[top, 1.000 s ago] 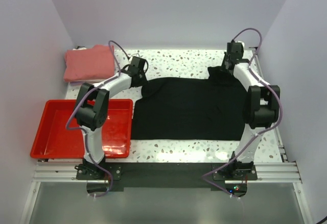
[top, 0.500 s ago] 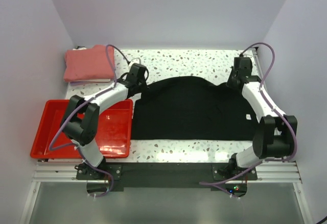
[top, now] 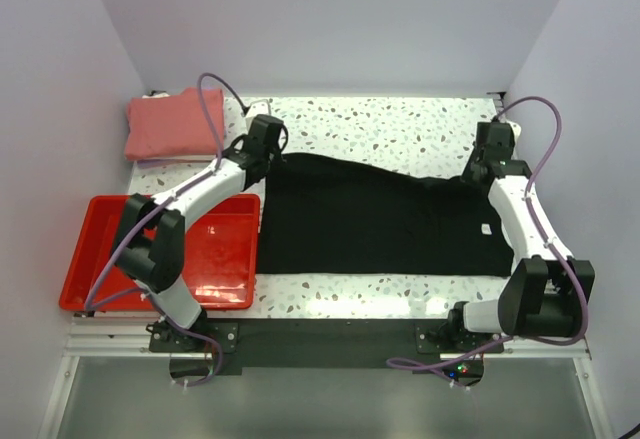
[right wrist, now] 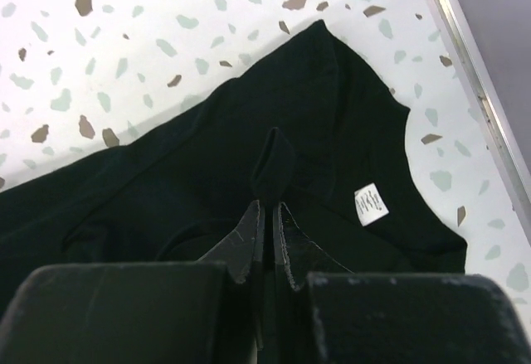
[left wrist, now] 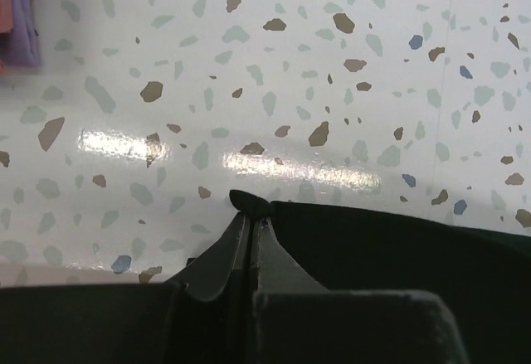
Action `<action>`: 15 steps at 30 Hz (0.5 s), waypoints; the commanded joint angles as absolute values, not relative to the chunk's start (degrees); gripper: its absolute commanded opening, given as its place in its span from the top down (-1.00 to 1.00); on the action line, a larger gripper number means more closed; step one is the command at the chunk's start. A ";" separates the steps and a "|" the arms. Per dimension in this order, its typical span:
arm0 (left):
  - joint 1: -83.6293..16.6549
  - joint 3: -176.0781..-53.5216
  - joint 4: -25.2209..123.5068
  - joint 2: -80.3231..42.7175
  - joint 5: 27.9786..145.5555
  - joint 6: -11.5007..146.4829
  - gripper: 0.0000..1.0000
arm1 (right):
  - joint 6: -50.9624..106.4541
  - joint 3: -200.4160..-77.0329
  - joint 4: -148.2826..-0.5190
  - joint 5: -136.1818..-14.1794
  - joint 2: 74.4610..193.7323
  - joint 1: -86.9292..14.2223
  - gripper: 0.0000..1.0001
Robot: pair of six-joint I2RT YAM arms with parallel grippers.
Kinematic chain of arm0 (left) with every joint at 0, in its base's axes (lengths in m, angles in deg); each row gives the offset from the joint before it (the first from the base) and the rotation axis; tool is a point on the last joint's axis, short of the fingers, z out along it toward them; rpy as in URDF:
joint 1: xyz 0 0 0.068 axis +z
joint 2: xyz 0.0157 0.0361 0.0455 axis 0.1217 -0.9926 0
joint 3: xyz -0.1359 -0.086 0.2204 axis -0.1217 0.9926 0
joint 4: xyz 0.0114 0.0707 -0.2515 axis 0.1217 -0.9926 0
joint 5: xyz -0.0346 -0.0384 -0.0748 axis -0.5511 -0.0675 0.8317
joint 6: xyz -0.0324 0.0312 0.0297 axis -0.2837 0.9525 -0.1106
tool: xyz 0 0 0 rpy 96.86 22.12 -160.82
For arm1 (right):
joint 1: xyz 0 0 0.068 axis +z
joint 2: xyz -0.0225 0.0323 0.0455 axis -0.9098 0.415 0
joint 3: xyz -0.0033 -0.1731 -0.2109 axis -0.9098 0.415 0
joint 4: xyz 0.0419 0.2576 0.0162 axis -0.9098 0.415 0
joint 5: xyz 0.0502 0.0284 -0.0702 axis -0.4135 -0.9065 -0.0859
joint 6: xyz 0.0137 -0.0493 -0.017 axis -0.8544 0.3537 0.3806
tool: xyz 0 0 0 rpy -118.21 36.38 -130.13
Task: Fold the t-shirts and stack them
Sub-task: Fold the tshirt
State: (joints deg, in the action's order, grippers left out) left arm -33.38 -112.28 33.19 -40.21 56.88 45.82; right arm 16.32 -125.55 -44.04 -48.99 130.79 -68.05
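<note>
Pinching far edge of black t-shirt (top: pixel 380 224) with left gripper (left wrist: pixel 250 217) and right gripper (right wrist: pixel 267 209) clamped on cloth, mid-table (top: pixel 400 119) and half-folded at most — stacking with folded pink t-shirt (top: pixel 172 124), far-left, not yet done.

Left gripper (left wrist: pixel 251 215) pinching black shirt (left wrist: pixel 390 248) edge over speckled table (left wrist: pixel 290 74).

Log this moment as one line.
left jaws: shut on black cloth t-shirt | right jaws: same | salmon-pink folded cloth shirt: far left
</note>
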 commanded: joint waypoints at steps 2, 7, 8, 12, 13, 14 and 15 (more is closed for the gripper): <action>-33.18 -109.70 36.40 -36.30 53.98 49.27 1.00 | 16.28 -124.18 -41.42 -49.78 128.16 -68.29 1.00; -33.18 -105.40 39.47 -34.02 56.88 52.26 1.00 | 16.81 -123.03 -40.11 -50.75 126.93 -68.20 1.00; -33.18 -103.56 40.26 -33.49 58.10 52.44 1.00 | 16.81 -122.86 -39.32 -50.23 126.76 -68.20 1.00; -33.27 -99.42 44.22 -30.16 61.54 52.97 1.00 | 16.63 -122.07 -37.65 -48.48 125.62 -68.29 1.00; -33.35 -98.54 44.66 -29.62 62.24 53.05 1.00 | 16.54 -121.89 -37.29 -48.03 125.27 -68.29 1.00; -33.35 -96.88 45.36 -29.01 63.38 53.23 1.00 | 16.46 -121.80 -36.86 -47.51 125.00 -68.29 1.00; -33.53 -96.16 46.15 -27.96 63.82 53.32 1.00 | 16.19 -121.71 -35.98 -46.46 124.48 -68.29 1.00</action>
State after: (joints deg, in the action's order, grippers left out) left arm -33.38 -98.27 39.99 -31.95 61.10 51.35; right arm 16.43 -121.81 -38.29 -49.74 127.08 -68.18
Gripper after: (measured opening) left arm 0.022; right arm 0.026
